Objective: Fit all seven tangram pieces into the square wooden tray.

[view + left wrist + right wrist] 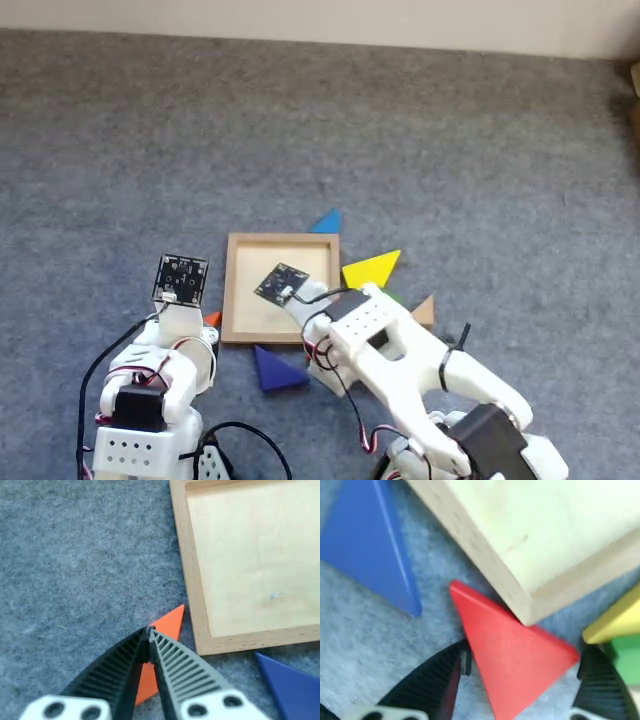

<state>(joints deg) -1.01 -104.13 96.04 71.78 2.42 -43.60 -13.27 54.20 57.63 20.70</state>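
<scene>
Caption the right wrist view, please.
Open right gripper straddles a red triangle by a corner of the wooden tray.

The square wooden tray lies flat, its pale floor showing. Around it lie a light blue triangle at 1 o'clock, a yellow triangle at 3, a tan piece at 4, a dark blue triangle at 6 and an orange triangle at 8. A red triangle lies against a tray corner. A green piece sits just beside the yellow triangle.
</scene>
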